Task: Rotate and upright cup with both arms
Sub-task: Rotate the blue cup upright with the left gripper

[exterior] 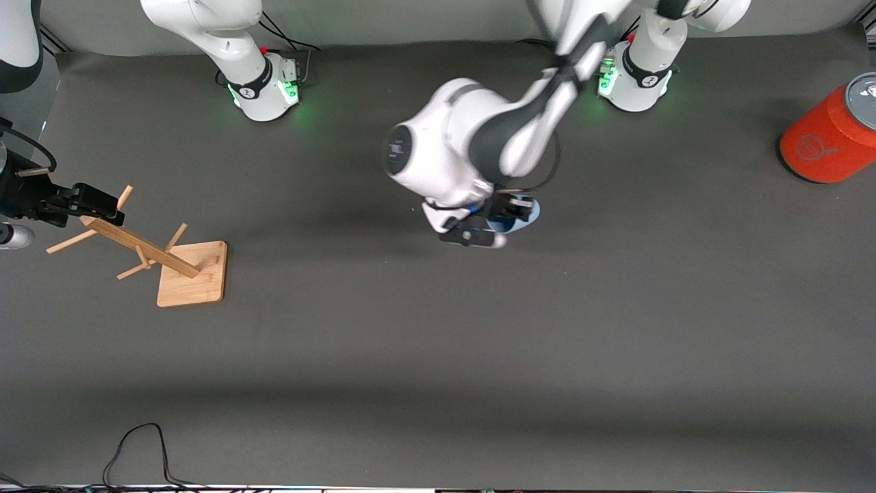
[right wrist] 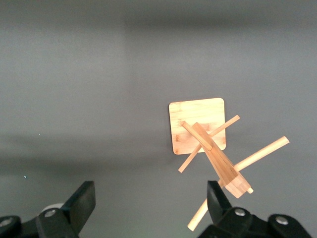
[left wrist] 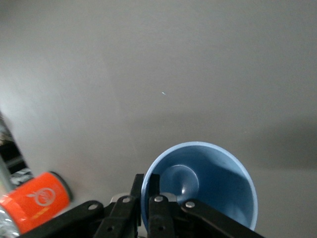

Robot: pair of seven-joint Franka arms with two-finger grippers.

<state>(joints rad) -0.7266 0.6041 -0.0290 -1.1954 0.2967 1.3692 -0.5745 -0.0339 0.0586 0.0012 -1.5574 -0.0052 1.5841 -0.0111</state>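
The pale blue cup (left wrist: 208, 183) has its open mouth turned toward the left wrist camera. My left gripper (left wrist: 147, 186) is shut on its rim, with one finger inside the wall and one outside. In the front view only a sliver of the cup (exterior: 523, 216) shows under the left wrist, near the middle of the table, with the left gripper (exterior: 510, 205) on it. The cup hangs clear of the table. My right gripper (exterior: 102, 203) waits open over the top of a wooden peg rack, and nothing lies between its fingers (right wrist: 84, 198).
The wooden peg rack (exterior: 191, 274) stands on its square base at the right arm's end; its base (right wrist: 198, 126) also shows in the right wrist view. An orange cylinder (exterior: 831, 133) with a grey lid lies at the left arm's end. A black cable (exterior: 137, 452) loops at the front edge.
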